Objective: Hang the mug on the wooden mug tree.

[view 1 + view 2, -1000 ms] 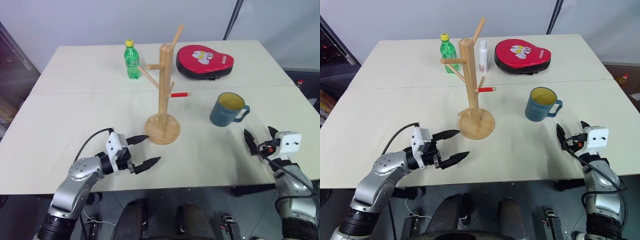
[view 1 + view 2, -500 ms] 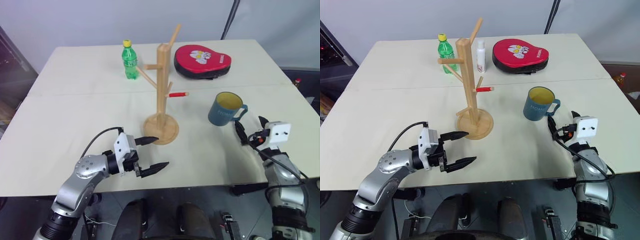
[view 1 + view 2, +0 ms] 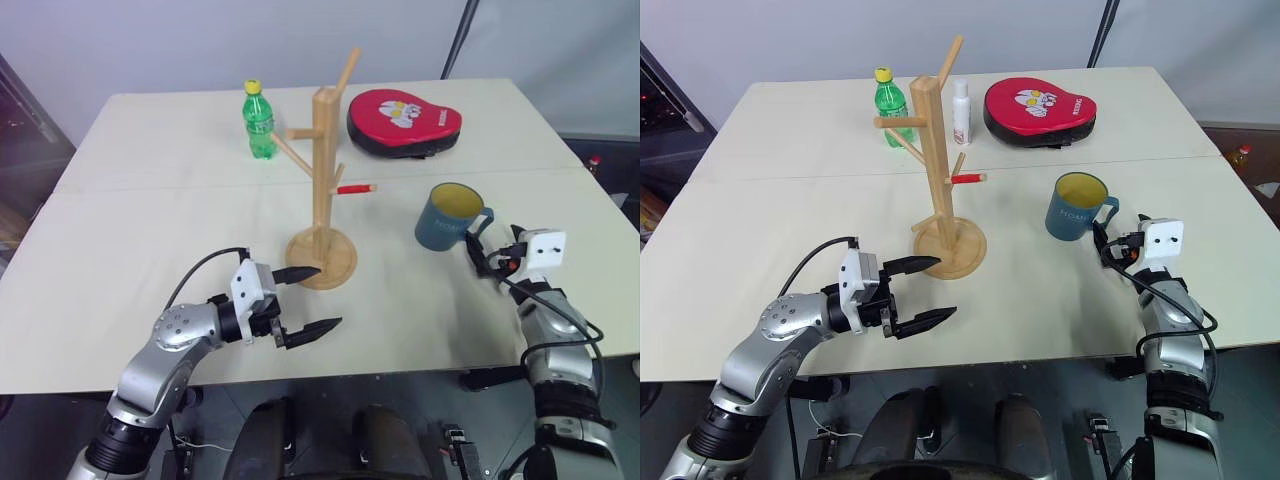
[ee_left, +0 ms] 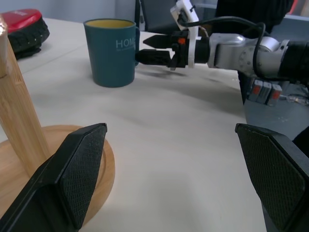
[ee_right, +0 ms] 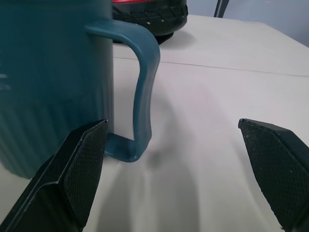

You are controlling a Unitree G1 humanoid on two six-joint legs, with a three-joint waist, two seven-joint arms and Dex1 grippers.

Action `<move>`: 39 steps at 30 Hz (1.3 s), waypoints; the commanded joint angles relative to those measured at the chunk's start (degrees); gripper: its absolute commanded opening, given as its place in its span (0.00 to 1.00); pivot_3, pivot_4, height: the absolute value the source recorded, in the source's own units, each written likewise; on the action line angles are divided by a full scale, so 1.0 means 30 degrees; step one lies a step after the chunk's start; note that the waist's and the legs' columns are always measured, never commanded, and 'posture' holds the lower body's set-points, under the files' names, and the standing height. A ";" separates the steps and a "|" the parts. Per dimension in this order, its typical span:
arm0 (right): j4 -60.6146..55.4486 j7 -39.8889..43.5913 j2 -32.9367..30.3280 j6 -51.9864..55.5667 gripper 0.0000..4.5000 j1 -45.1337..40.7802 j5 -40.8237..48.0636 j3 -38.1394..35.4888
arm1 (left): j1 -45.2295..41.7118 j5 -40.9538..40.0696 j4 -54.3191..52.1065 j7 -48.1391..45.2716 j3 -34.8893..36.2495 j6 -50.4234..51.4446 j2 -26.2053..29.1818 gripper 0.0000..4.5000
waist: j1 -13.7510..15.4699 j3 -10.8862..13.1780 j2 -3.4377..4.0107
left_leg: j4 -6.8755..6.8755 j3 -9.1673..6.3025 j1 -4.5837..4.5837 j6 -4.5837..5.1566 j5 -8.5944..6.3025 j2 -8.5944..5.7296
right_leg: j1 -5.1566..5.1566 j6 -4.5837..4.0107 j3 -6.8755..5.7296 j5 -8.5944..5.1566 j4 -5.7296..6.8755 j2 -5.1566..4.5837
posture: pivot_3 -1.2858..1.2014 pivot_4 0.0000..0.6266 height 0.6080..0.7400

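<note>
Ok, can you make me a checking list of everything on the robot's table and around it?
Surface: pale table, two tops joined at a seam.
Job's things: mug upright near the right edge, handle toward the right pincer; wooden mug tree mid-table, no mug on its pegs.
Clutter: green bottle, white bottle and red padded case at the far side.
Grippers: left pincer open, just off the tree's base; right pincer open, level with the mug's handle, not gripping it.
Cables: black cable looping over the left arm; another on the right arm.
Surroundings: pale backdrop, dark pole behind.
</note>
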 commanded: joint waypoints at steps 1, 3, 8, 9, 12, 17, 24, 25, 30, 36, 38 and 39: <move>0.0166 -0.0059 -0.0353 -0.0562 0.99 -0.0766 -0.0119 -0.0056 | -0.0206 0.0047 -0.0323 -0.0002 0.0033 -0.0315 -0.0018 1.00 | 0.0005 0.0000 0.0000 | 0.0000 0.0000 0.0000 0.0000 0.0000 0.0000 | 0.0000 0.0001 0.0000 0.0001 0.0000 0.0000 | 0.52 0.24 1.00; 0.0616 -0.0046 -0.0376 -0.0610 0.99 -0.1203 -0.0225 0.0028 | -0.0204 0.0057 -0.0341 0.0005 0.0063 -0.0310 -0.0022 1.00 | 0.0000 0.0000 0.0000 | 0.0002 0.0002 0.0000 0.0000 0.0000 0.0000 | 0.0000 0.0001 0.0000 0.0001 -0.0001 0.0001 | 0.52 0.24 1.00; 0.2168 0.0471 -0.0402 -0.0824 0.99 -0.2401 -0.0267 0.0239 | -0.0190 0.0067 -0.0456 0.0071 0.0110 -0.0270 -0.0018 1.00 | -0.0004 0.0000 0.0000 | 0.0002 0.0004 0.0002 0.0000 0.0000 0.0000 | -0.0001 0.0001 -0.0002 0.0001 0.0000 0.0005 | 0.52 0.24 1.00; 0.2335 0.0553 -0.0378 -0.0888 0.99 -0.2501 -0.0243 0.0247 | -0.0177 0.0077 -0.0455 0.0064 0.0126 -0.0294 -0.0008 1.00 | -0.0001 0.0000 -0.0001 | 0.0002 0.0004 0.0002 0.0000 0.0000 0.0000 | 0.0000 0.0002 -0.0002 0.0001 0.0000 0.0005 | 0.52 0.24 1.00; 0.2765 0.1074 -0.0301 -0.0940 0.79 -0.2786 -0.0021 0.0306 | -0.0157 0.0092 -0.0507 0.0086 0.0183 -0.0308 0.0030 1.00 | 0.0000 0.0000 0.0000 | 0.0002 0.0006 0.0001 0.0000 0.0000 0.0000 | 0.0001 0.0003 0.0000 0.0002 0.0000 0.0003 | 0.52 0.24 1.00; 0.2805 0.2009 -0.0094 -0.0883 0.21 -0.2774 0.0422 0.0421 | -0.0123 0.0091 -0.0709 0.0273 0.0279 -0.0214 0.0042 1.00 | 0.0001 0.0001 0.0001 | 0.0002 0.0008 0.0000 0.0000 0.0000 0.0000 | 0.0001 0.0004 -0.0001 0.0002 0.0000 0.0002 | 0.52 0.24 1.00; 0.0837 0.2564 -0.0070 -0.0473 0.01 -0.1949 0.0583 0.0740 | -0.0179 0.0020 -0.0830 0.0553 0.0421 -0.0061 0.0113 1.00 | 0.0005 0.0002 0.0001 | 0.0002 0.0008 0.0001 0.0000 0.0000 0.0002 | -0.0001 0.0009 -0.0001 0.0005 0.0002 0.0000 | 0.52 0.24 1.00; -0.0222 0.2808 -0.0347 -0.0475 0.01 -0.1428 0.0290 0.1048 | -0.0178 -0.0020 -0.0801 0.0674 0.0568 -0.0039 0.0097 1.00 | 0.0009 0.0002 0.0001 | 0.0002 0.0007 0.0000 0.0000 0.0000 0.0002 | -0.0002 0.0010 0.0001 0.0006 0.0001 -0.0001 | 0.52 0.24 1.00; -0.7379 0.4139 -0.2622 -0.0749 0.01 0.1453 -0.1656 0.2603 | -0.0136 -0.0341 -0.0169 0.0868 0.1787 -0.0143 0.0344 1.00 | 0.0054 0.0008 0.0011 | 0.0001 0.0009 -0.0010 0.0000 -0.0001 0.0000 | -0.0013 0.0013 0.0004 0.0004 -0.0002 -0.0030 | 0.52 0.24 1.00; -1.3682 0.5188 -0.4741 0.0785 0.01 0.2242 -0.2772 0.4068 | -0.0465 -0.0660 0.0752 0.0413 0.2676 -0.0293 0.0720 1.00 | 0.0009 0.0009 0.0005 | 0.0001 0.0011 0.0008 -0.0003 -0.0002 0.0041 | -0.0017 0.0008 -0.0002 0.0005 0.0002 -0.0001 | 0.52 0.24 1.00; -1.4644 0.5245 -0.5104 0.1540 0.01 0.1590 -0.2738 0.4165 | -0.0652 -0.0750 0.0891 0.0285 0.2815 -0.0253 0.0787 1.00 | 0.0061 0.0019 -0.0014 | 0.0005 0.0011 0.0004 -0.0003 -0.0002 0.0039 | -0.0015 0.0007 -0.0004 0.0004 -0.0004 -0.0005 | 0.52 0.24 1.00; -1.5003 0.5369 -0.5301 0.1927 0.01 0.1228 -0.2656 0.4203 | -0.0754 -0.0792 0.0967 0.0207 0.2889 -0.0239 0.0829 1.00 | 0.0066 0.0021 -0.0016 | 0.0009 0.0013 0.0000 -0.0004 -0.0003 0.0034 | -0.0014 0.0006 -0.0004 0.0004 -0.0007 -0.0010 | 0.52 0.24 1.00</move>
